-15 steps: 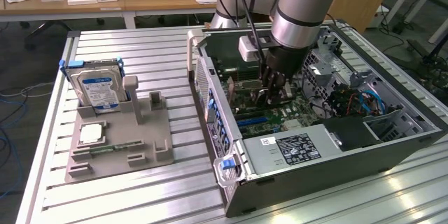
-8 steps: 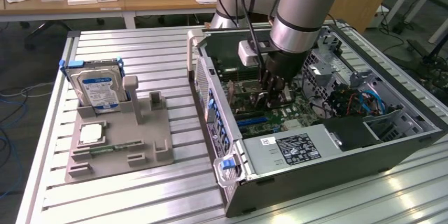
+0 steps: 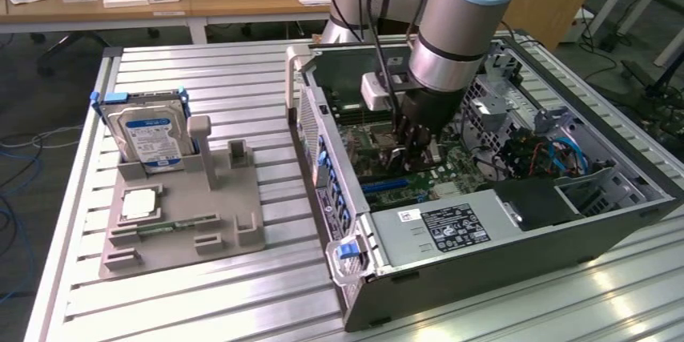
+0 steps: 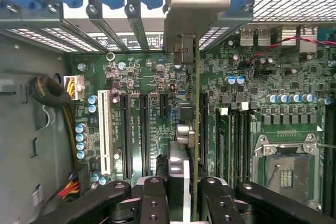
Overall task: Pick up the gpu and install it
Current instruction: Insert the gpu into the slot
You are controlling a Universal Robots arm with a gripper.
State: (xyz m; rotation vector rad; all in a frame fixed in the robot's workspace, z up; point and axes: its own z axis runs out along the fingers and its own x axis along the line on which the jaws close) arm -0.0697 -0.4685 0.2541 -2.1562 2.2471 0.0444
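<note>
Partly closed end effector grips gpu.

The gpu shows edge-on in the wrist view, its faces unreadable and its near end hidden among the gripper's linkages, which the picture's edge cuts off. In the exterior view, the arm covers part of the motherboard and runs out of frame

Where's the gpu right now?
The gpu is held edge-on in the tool, inside the open computer case above the motherboard slots, on the exterior view's right.
</note>
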